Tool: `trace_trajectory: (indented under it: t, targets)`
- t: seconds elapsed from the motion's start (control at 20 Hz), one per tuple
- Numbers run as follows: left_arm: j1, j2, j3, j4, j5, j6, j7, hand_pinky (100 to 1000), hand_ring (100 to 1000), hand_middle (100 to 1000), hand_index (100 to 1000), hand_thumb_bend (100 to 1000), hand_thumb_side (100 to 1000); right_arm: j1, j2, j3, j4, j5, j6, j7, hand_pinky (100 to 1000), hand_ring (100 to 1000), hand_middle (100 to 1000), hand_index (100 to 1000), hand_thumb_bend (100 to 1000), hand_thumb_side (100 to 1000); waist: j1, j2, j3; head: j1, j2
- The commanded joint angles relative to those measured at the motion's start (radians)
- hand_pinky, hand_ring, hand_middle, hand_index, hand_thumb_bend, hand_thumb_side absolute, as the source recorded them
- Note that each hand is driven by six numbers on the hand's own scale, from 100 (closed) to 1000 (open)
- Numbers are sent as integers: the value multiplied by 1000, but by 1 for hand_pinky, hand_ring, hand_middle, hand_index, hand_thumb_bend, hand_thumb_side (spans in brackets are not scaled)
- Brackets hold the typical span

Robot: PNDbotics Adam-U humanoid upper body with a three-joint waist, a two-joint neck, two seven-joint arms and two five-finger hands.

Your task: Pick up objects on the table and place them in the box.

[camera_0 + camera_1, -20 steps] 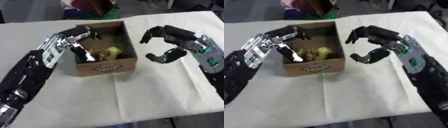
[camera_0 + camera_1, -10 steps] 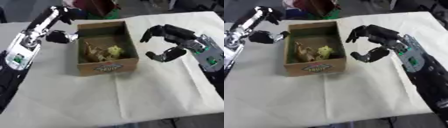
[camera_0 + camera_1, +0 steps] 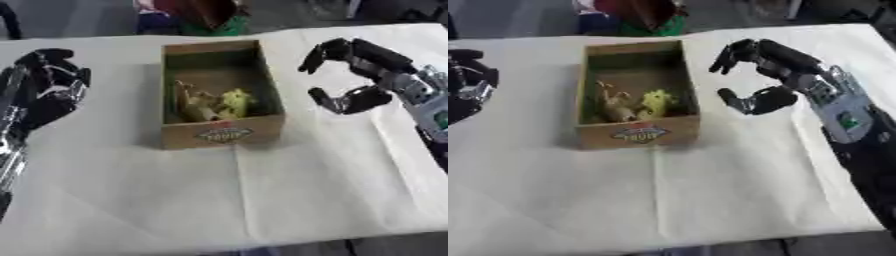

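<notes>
The box [image 3: 221, 95] is sitting open on the cloth-covered table [image 3: 262, 200], holding blurred tan and yellow objects [image 3: 213, 101] too indistinct to name. The right hand [image 3: 765, 75] is hovering beside it, fingers curled around nothing. The left hand [image 3: 51, 85] is hanging well to the other side, partly cut off, its fingers impossible to read.

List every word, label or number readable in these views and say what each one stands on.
Oval label on the near front wall of the cardboard box: too blurred to read; only a red and dark blue badge shape shows.
Small green patch on the right forearm behind the right hand: no text can be made out.
Nothing else carries readable text.
</notes>
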Motion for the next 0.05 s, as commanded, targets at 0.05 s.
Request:
trace_trajectory:
  t: [0.05]
  targets:
    - [20, -2, 30, -22, 22, 8, 31, 663, 563, 553, 750, 265, 230, 3, -37, -34, -31, -28, 24, -14, 662, 633, 657, 773, 124, 419, 0, -13, 2, -6, 5]
